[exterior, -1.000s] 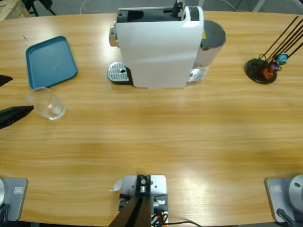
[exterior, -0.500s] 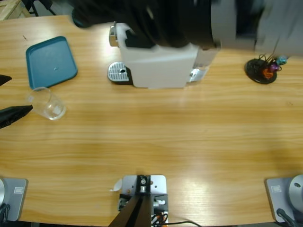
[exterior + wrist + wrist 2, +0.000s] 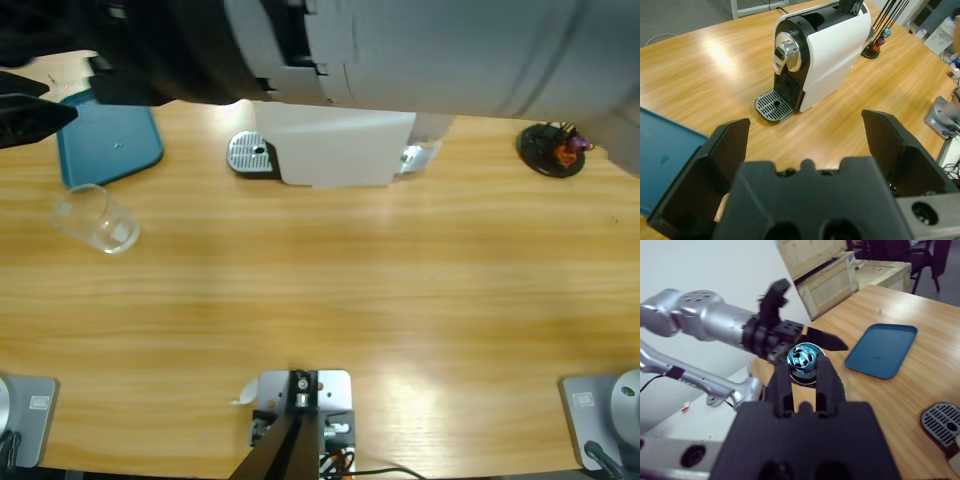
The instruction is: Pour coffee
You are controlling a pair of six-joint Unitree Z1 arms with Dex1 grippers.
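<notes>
Gripping teal capsule (image 3: 801, 360), right-wrist-only.

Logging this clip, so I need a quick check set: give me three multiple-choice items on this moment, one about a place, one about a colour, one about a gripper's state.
1. Where does the clear glass stand?
A. on the teal tray
B. on the bare table beside the tray
C. on the machine's drip grate

2. What colour is the capsule in the right gripper?
A. teal
B. orange
C. purple

3. How does the left gripper stand?
A. shut on the glass
B. shut on nothing
C. open, holding nothing

Answers:
1 B: the glass sits on wood just below the tray.
2 A: the capsule between the right gripper jaws is teal.
3 C: the left gripper jaws stand wide apart, facing the coffee machine.
</notes>
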